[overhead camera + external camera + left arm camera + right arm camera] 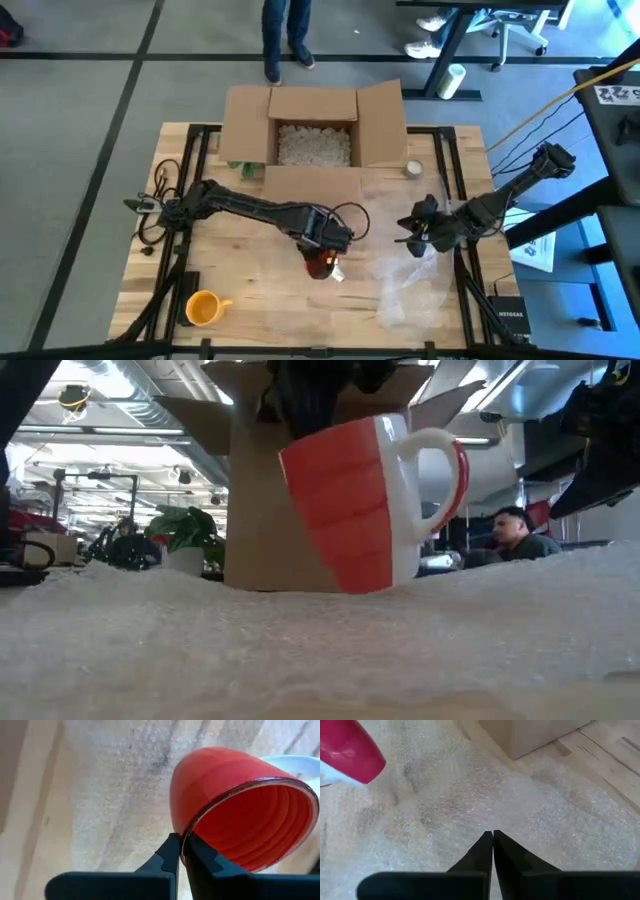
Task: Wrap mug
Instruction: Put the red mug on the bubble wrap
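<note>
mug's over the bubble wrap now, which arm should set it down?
Left, probably. The left gripper is already shut on the red mug rim, holding it tilted over the bubble wrap. The right gripper is shut, holds nothing, and sits off to the side.

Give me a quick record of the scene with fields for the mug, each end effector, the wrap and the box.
mug: red mug, tilted, rim pinched
left end effector: shut on the mug rim, over the bubble wrap
right end effector: shut, empty, over the wrap
wrap: bubble wrap spread on the table
box: open cardboard box behind, holding packing fill
spare: yellow mug near the front left
</note>
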